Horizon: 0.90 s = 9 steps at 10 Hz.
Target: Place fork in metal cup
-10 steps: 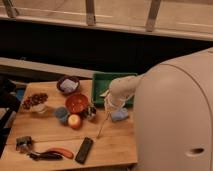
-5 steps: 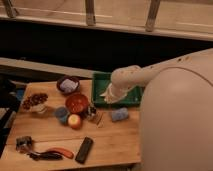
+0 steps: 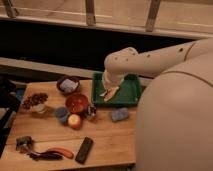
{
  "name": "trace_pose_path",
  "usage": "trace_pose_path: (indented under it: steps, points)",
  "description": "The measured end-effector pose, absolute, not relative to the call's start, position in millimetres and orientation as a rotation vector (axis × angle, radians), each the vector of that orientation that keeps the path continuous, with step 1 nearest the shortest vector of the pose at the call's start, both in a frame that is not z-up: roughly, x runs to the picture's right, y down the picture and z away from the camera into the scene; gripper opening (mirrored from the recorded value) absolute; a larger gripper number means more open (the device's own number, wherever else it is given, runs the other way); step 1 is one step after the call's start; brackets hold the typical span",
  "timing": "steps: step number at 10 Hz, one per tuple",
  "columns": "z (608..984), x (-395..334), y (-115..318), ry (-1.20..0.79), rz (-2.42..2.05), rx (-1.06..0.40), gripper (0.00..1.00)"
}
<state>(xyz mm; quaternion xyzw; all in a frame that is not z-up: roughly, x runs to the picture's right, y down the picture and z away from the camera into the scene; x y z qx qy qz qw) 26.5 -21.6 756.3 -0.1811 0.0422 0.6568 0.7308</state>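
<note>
The robot's gripper (image 3: 107,91) hangs over the green plastic tray (image 3: 131,90), jaws pressed together on the thin pale fork (image 3: 110,93). The small shiny metal cup (image 3: 91,111) stands on the wooden counter (image 3: 105,137), beside the red-orange bowl (image 3: 77,103). Carrying over and dropping in remain.

A white robot fills the right side of the view — its body a broad, smooth, rounded shell of matte off-white. From it runs a thick tubular arm (image 3: 150,59) in the same white, dotted with a few small dark holes along its length. The arm ends in a bulbous, rounded elbow joint. Below the joint sits the hand (image 3: 109,90) — pale like the rest, over the green tray (image 3: 131,92).
</note>
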Motion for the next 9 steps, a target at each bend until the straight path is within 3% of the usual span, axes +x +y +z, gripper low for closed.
trace_pose_path:
  steps: [4,9]
  points:
    - [760,8,-33,0.076,1.418,-0.397,0.0]
    - [781,-8,-8,0.058,1.399,-0.456,0.0]
